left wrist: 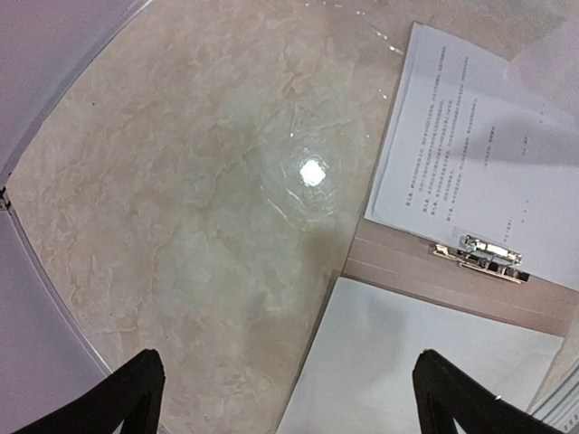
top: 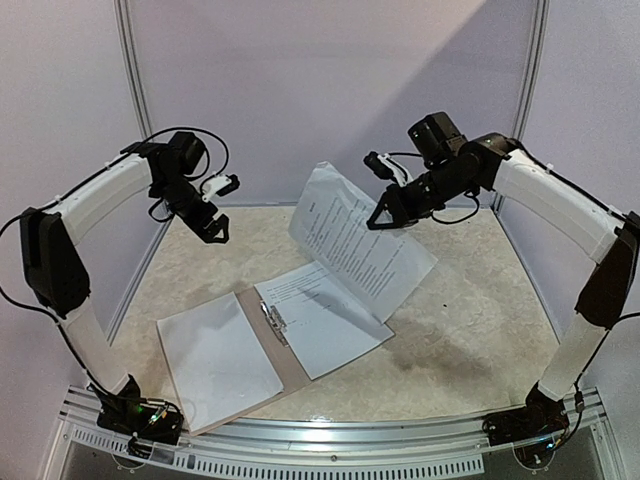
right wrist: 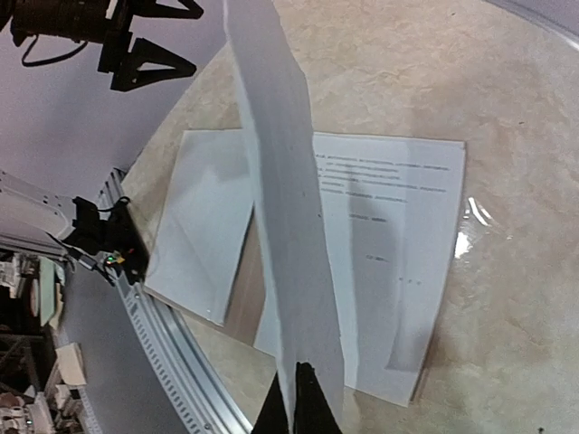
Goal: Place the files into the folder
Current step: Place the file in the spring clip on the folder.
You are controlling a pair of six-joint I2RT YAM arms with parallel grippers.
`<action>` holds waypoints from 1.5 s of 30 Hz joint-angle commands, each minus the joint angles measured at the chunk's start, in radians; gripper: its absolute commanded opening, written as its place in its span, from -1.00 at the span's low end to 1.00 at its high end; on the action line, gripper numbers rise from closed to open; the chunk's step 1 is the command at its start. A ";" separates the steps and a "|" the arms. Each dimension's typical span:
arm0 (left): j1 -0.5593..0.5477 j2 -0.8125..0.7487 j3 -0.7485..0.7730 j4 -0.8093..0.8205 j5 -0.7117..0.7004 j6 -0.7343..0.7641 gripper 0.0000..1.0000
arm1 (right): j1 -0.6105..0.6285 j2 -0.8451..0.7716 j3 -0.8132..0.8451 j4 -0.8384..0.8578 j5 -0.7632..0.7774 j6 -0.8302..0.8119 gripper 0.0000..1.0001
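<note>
Sheet in right pincer overhangs folder.

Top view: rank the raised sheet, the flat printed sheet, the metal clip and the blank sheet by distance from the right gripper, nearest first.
1. raised sheet: pinched by the right gripper, tilted above the folder.
2. flat printed sheet: on the folder's right half.
3. metal clip: at the folder's spine.
4. blank sheet: on the folder's left half, farthest left.
</note>
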State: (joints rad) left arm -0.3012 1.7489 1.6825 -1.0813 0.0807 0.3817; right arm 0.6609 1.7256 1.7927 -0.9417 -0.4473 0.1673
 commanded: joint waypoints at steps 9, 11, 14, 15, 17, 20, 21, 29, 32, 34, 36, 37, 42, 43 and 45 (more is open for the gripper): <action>0.044 -0.022 -0.094 0.022 0.072 -0.004 0.94 | -0.038 0.258 -0.190 0.416 -0.246 0.303 -1.00; 0.045 -0.019 -0.097 0.023 0.076 -0.003 0.94 | -0.059 0.273 -0.256 0.504 -0.267 0.355 -1.00; 0.047 -0.013 -0.099 0.023 0.080 -0.004 0.94 | -0.070 0.295 -0.303 0.531 -0.265 0.358 -1.00; 0.048 -0.010 -0.099 0.023 0.082 -0.004 0.94 | -0.072 0.306 -0.318 0.544 -0.271 0.354 -1.00; 0.048 -0.006 -0.098 0.022 0.086 -0.004 0.94 | -0.072 0.320 -0.333 0.564 -0.282 0.353 -1.00; 0.048 0.001 -0.095 0.021 0.090 -0.006 0.94 | -0.073 0.350 -0.334 0.559 -0.286 0.345 -1.00; 0.048 0.004 -0.094 0.020 0.091 -0.006 0.93 | -0.072 0.361 -0.336 0.563 -0.292 0.345 -1.00; 0.048 0.007 -0.092 0.015 0.084 -0.003 0.93 | -0.070 0.380 -0.347 0.610 -0.346 0.360 -1.00; 0.048 0.009 -0.089 0.014 0.089 -0.003 0.93 | -0.065 0.390 -0.348 0.609 -0.355 0.354 -1.00; 0.048 0.014 -0.087 0.011 0.088 -0.002 0.93 | -0.055 0.400 -0.341 0.604 -0.359 0.354 -1.00; 0.048 0.014 -0.087 0.009 0.085 0.000 0.93 | -0.045 0.413 -0.327 0.586 -0.356 0.345 -1.00; 0.048 0.014 -0.087 0.009 0.086 -0.001 0.93 | -0.042 0.418 -0.324 0.584 -0.354 0.339 -1.00; 0.048 0.014 -0.083 0.006 0.089 -0.003 0.93 | -0.038 0.424 -0.312 0.566 -0.340 0.328 -1.00; 0.049 0.015 -0.081 0.005 0.089 -0.003 0.93 | -0.037 0.424 -0.309 0.561 -0.338 0.328 -1.00; 0.048 0.015 -0.081 0.003 0.092 -0.002 0.93 | -0.036 0.424 -0.308 0.565 -0.338 0.334 -1.00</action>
State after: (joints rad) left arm -0.2668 1.7527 1.5955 -1.0760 0.1513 0.3809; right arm 0.6201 2.1334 1.4555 -0.3607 -0.7910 0.5110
